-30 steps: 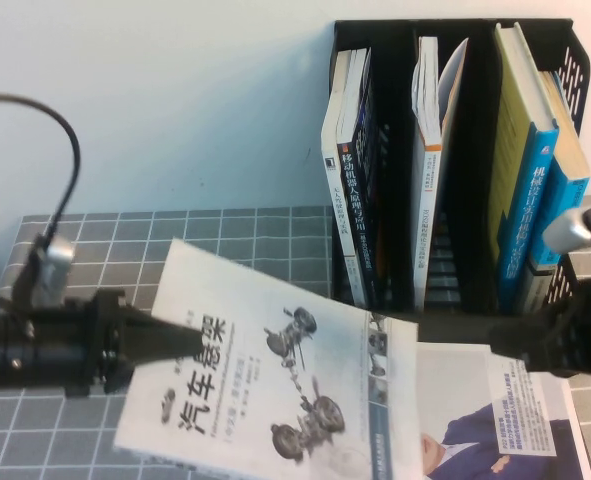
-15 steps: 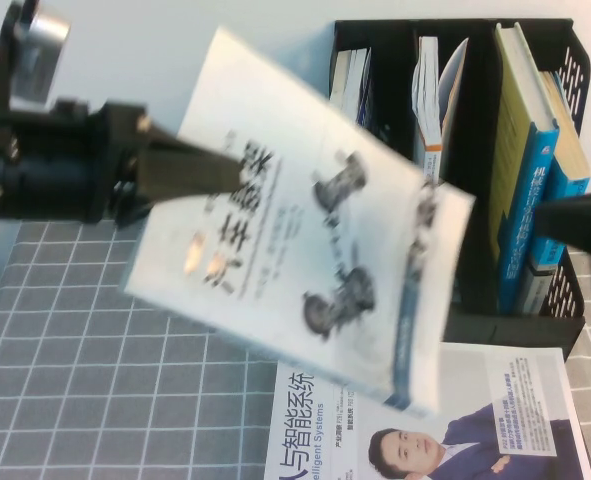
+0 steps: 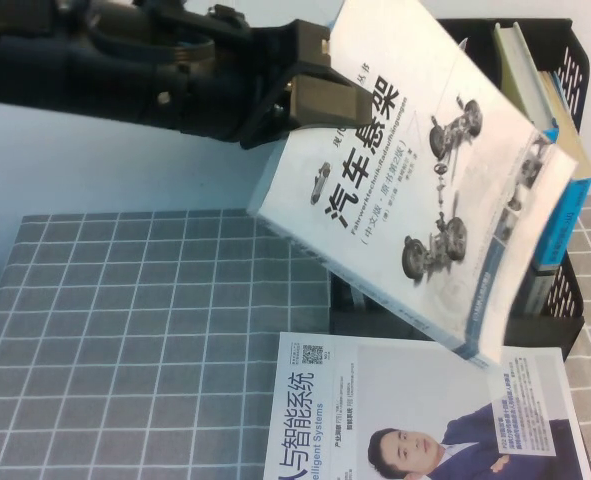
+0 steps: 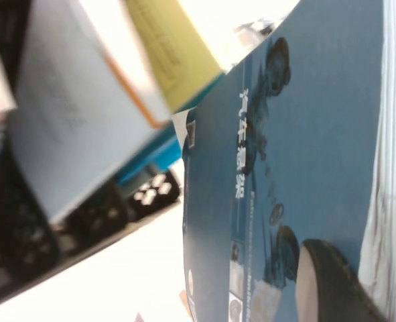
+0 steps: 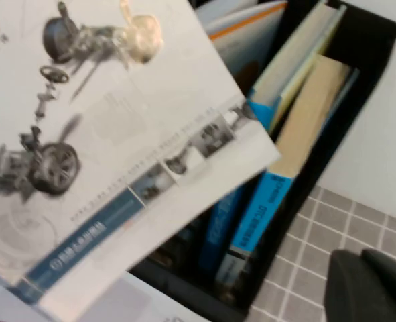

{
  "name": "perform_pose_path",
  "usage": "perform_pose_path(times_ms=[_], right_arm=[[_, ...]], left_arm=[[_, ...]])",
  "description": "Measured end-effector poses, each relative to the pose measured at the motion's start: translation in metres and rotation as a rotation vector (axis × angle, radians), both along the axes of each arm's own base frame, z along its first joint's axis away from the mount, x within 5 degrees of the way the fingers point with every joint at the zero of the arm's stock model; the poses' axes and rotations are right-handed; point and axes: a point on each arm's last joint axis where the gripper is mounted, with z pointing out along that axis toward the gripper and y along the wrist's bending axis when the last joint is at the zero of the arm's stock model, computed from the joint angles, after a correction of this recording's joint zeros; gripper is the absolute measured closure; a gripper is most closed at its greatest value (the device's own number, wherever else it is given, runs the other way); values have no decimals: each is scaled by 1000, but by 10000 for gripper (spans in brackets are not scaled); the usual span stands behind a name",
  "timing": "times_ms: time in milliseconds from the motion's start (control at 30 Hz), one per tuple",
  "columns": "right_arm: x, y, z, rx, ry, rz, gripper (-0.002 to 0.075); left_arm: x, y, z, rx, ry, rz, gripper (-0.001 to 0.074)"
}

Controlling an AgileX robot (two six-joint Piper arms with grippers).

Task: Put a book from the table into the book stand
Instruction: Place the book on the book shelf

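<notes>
- Since half a second ago, the book [image 3: 430,170] has risen toward the upper right of the high view and now hangs tilted in front of the book stand [image 3: 567,300], covering its left and middle compartments.
- Left gripper [image 3: 320,85], at the top centre of that view, is clamped on the book's upper left edge; one fingertip [image 4: 328,285] presses its blue back cover in the left wrist view.
- Right gripper [image 5: 372,288] appears only as a dark shape in its own wrist view, by the stand; its fingers are closed.
- On the table [image 3: 125,330], lower right, lies the white portrait book [image 3: 415,420], below the lifted one.
</notes>
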Motion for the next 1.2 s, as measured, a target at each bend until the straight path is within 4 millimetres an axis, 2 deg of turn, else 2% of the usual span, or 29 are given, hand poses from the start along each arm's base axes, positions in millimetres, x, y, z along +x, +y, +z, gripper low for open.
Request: perform_pose_path(times_ms=[133, 367, 533, 700, 1200], right_arm=[[-4, -11, -2, -80, 28, -84, 728], [-4, -27, -4, -118, 47, -258, 728], [-4, -28, -3, -113, 43, -284, 728], [-3, -33, -2, -176, 19, -307, 728], [-5, -39, -4, -216, 43, -357, 728]], left_arm=[[12, -2, 2, 54, -29, 7, 622], [9, 5, 21, 147, -79, 32, 622], [9, 7, 20, 192, -76, 37, 622], [9, 7, 20, 193, -75, 35, 622], [10, 9, 19, 180, -9, 84, 622]])
